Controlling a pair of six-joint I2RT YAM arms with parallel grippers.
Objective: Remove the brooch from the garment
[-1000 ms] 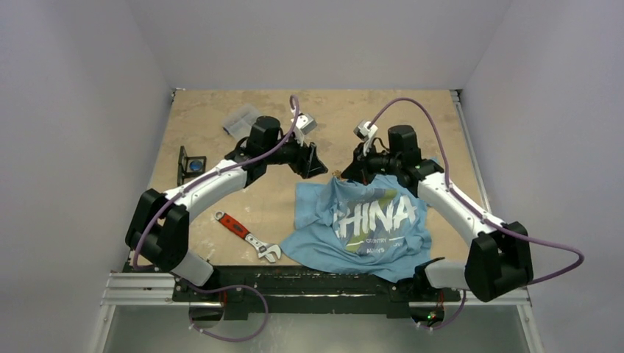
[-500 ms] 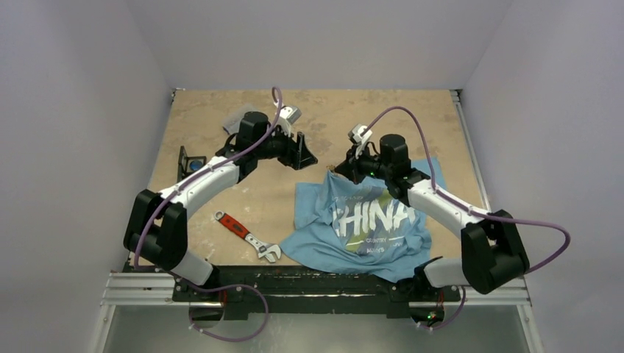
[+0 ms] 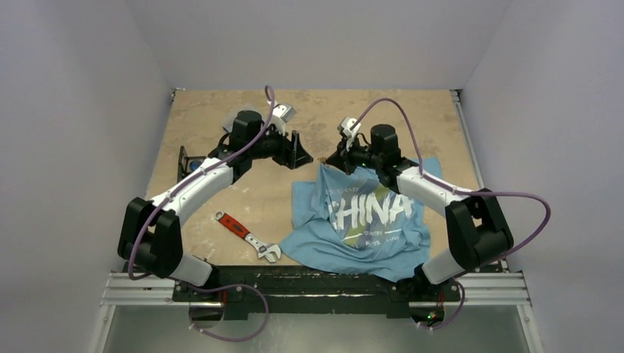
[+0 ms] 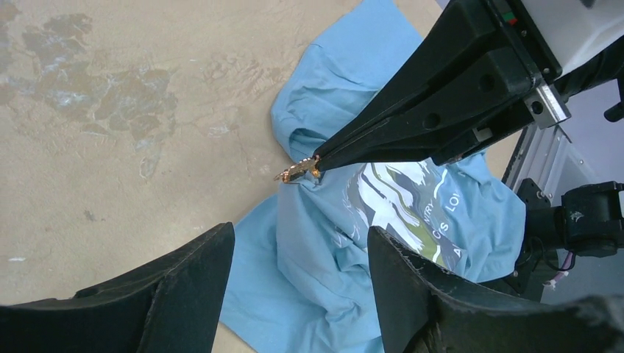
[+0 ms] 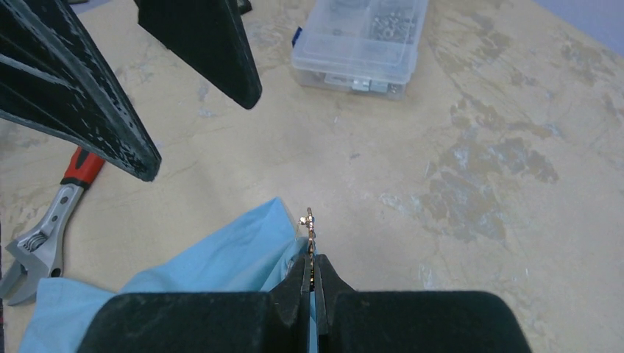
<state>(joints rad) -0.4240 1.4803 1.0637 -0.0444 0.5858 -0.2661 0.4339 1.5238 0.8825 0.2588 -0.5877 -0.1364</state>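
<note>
left end effector (image 3: 300,153): jaws apart, aloft | right end effector (image 5: 313,273): jaws pinched together (almost no gap) | both arms stretched forward

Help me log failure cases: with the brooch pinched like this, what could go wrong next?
The right claw pinches the brooch only by its thin end, so it may slip. The garment is tented up with it while the left claw hangs open, off the cloth; pulling away may drag or tear it.

Lab test cell: white walls (image 3: 73,110), scuffed bench (image 3: 412,110), alu rail (image 3: 140,290).
</note>
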